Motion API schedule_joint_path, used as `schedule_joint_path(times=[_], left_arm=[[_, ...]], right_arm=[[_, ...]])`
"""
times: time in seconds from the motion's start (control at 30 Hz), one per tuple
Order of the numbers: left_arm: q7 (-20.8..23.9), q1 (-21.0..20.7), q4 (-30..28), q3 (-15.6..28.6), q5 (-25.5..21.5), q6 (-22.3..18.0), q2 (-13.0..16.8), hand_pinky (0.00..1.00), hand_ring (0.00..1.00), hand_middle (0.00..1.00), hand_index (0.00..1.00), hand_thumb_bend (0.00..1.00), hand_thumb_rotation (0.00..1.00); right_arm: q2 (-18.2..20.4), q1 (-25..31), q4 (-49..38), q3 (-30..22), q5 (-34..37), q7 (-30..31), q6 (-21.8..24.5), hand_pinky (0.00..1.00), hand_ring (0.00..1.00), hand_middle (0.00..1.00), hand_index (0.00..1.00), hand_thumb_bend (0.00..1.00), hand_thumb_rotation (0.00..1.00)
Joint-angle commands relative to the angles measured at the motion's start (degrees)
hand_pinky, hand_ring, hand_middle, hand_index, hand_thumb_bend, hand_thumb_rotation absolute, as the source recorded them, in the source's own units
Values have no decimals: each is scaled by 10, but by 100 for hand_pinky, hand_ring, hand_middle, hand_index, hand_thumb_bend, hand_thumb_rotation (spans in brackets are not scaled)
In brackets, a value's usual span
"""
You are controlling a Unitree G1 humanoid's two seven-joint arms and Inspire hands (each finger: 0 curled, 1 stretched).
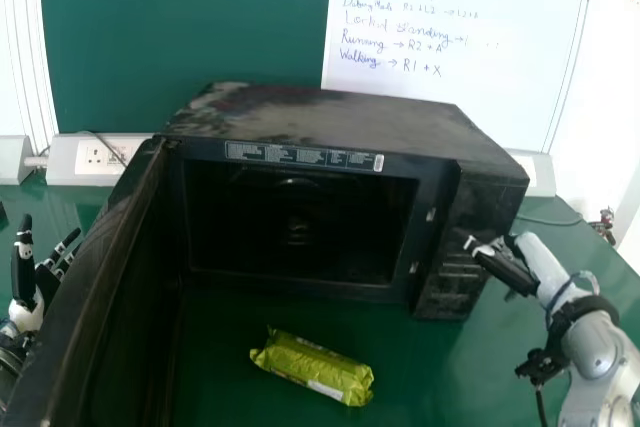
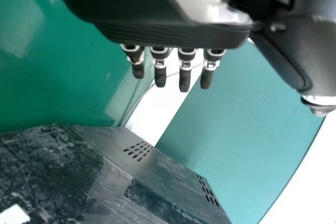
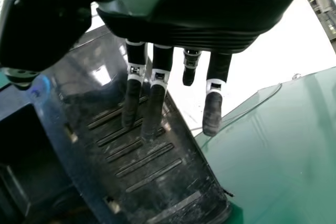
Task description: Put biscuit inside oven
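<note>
Step (judged): biscuit pkt to be picked up, microwave door already opened | Pkt laid on worktop, before microwave cavity | L hand & R hand: fingers open, nothing gripped | Next: R hand to be brought inward, lowered, pkt clasped.

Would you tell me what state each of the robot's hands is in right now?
Left hand: open, holding nothing.
Right hand: open, holding nothing.

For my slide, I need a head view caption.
Biscuit packet before the open oven, with the right robot hand nearby.
</note>
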Motion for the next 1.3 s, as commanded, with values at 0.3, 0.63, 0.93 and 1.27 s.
schedule_joint_path(times=[0.3, 0.63, 0.93, 1.27], left_arm=[[10, -4, -11, 2, -4, 5, -5, 68, 73, 76, 77, 69, 0], [12, -2, -18, -2, -2, 3, -9, 67, 73, 76, 76, 68, 0], [7, -1, -20, -5, 4, -4, -12, 67, 73, 76, 77, 66, 0], [15, 0, -30, -7, 5, 1, -18, 67, 73, 75, 75, 69, 0]], right_arm=[[-3, -2, -42, -25, 74, 13, -53, 42, 48, 54, 58, 100, 15], [-10, -25, -68, 19, 77, 24, -40, 56, 61, 65, 65, 100, 19], [-8, -44, -92, 52, 79, 25, -1, 59, 65, 69, 67, 100, 16], [-18, -59, -109, 75, 85, 37, -3, 59, 66, 71, 70, 100, 20]])
